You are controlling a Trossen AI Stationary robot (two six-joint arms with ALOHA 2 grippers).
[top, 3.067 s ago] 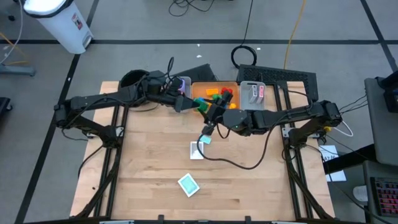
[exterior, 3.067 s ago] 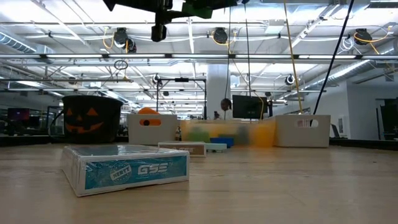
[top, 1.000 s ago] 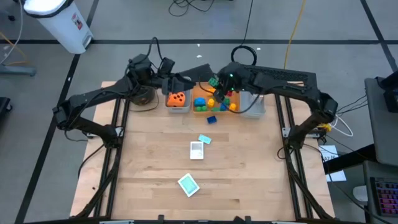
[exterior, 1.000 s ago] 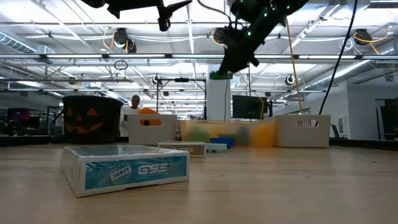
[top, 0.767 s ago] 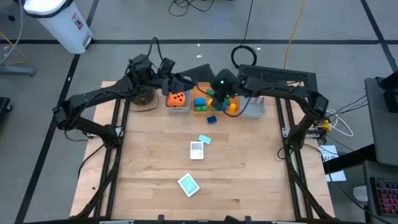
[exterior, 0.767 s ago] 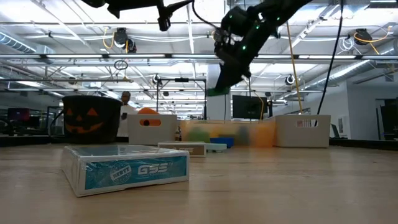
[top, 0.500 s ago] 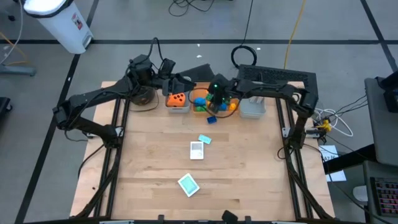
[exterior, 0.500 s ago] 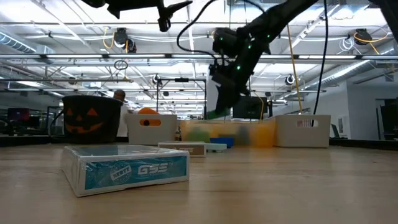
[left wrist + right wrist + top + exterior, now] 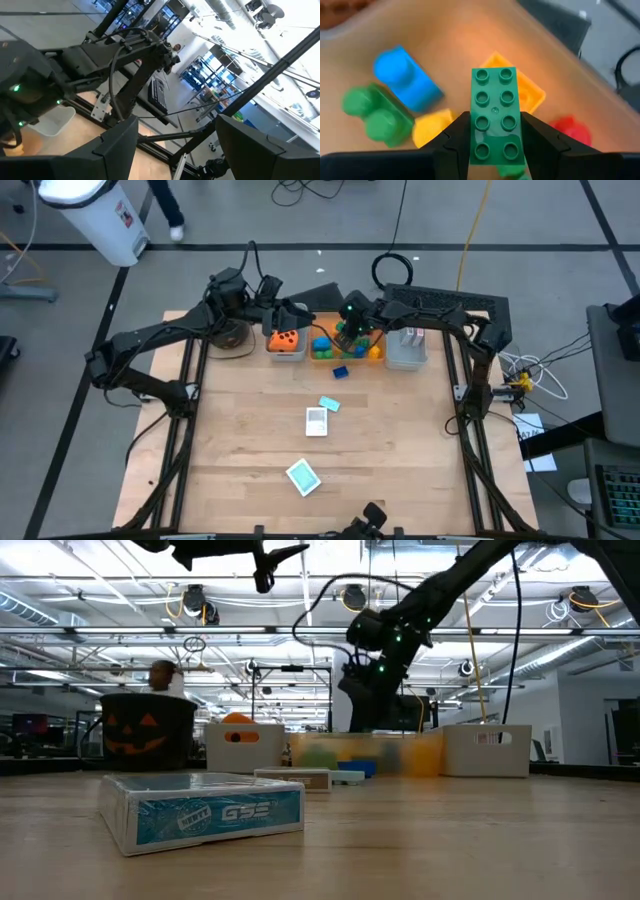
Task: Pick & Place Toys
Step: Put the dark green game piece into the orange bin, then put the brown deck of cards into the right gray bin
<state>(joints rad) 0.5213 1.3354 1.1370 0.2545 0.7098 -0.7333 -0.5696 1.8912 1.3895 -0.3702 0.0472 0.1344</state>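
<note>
My right gripper (image 9: 495, 120) is shut on a green eight-stud brick (image 9: 495, 100) just above the inside of the orange bin (image 9: 318, 320), at the table's far middle. Blue (image 9: 405, 82), green (image 9: 370, 115), yellow (image 9: 432, 127) and red (image 9: 572, 130) bricks lie on the bin's floor. An orange die (image 9: 286, 340) rests in the grey bin to the left. My left gripper (image 9: 298, 315) hangs open and level above that bin, holding nothing. A blue brick (image 9: 340, 372), a teal card (image 9: 329, 405), a white card (image 9: 316, 421) and a teal card pack (image 9: 302, 476) lie flat on the table. My right gripper pinches the green brick's two long sides (image 9: 477, 135) between its two fingers, at the end of the brick nearest the wrist. The fingers come slanting down from the table's right side and lie along the brick. The brick is lifted clear above the bricks in the bin, studs toward the camera.
A round black pot (image 9: 225, 330) stands left of the bins, and a second grey bin (image 9: 405, 350) stands right of the orange one. The wooden tabletop (image 9: 400, 450) is bare around the cards. A person walks on the floor beyond the far edge.
My right gripper has sunk from high above the bins down to the orange bin, tipping farther downward, with the green brick now between its fingers. A person has moved through the background.
</note>
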